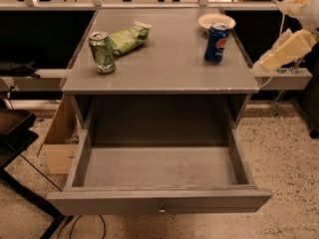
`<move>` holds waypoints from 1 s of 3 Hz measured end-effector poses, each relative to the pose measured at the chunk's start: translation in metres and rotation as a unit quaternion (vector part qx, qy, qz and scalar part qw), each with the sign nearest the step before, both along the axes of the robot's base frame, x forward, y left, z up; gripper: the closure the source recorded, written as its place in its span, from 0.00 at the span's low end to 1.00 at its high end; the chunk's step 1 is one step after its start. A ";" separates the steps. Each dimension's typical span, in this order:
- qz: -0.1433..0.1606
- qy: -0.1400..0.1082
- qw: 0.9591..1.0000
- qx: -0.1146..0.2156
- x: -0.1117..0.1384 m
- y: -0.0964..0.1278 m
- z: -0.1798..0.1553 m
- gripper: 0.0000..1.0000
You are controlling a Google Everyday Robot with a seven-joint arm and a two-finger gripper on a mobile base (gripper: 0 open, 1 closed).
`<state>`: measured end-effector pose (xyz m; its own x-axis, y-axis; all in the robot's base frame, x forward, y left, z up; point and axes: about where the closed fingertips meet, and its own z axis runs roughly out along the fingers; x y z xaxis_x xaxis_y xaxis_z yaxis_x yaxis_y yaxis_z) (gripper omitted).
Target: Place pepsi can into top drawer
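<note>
The pepsi can (217, 43) stands upright on the cabinet top at the back right, just in front of a white bowl. The top drawer (159, 201) is pulled fully out below the cabinet top, with nothing in it; its small round knob (162, 210) shows on the front panel. My gripper (281, 51), cream-coloured, hangs at the right edge of the view, to the right of the cabinet and at about the height of the can, a short way from it and not touching it.
A green can (102, 52) stands at the left of the cabinet top (164, 68), beside a green snack bag (128, 37). A white bowl (216, 21) sits at the back right. A cardboard box (57, 143) and a black stand (15, 128) are on the floor at the left.
</note>
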<state>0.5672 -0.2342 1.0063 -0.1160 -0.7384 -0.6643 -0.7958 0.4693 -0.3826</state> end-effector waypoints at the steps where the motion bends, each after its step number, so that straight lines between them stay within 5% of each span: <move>1: 0.006 -0.038 0.995 0.094 0.060 0.002 0.019 0.00; 2: 0.007 -0.037 0.995 0.094 0.060 0.003 0.017 0.00; 3: 0.011 -0.043 0.992 0.115 0.095 0.012 0.007 0.00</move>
<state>0.6625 -0.2226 1.0132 -0.0373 -0.5683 -0.8219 -0.7757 0.5350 -0.3347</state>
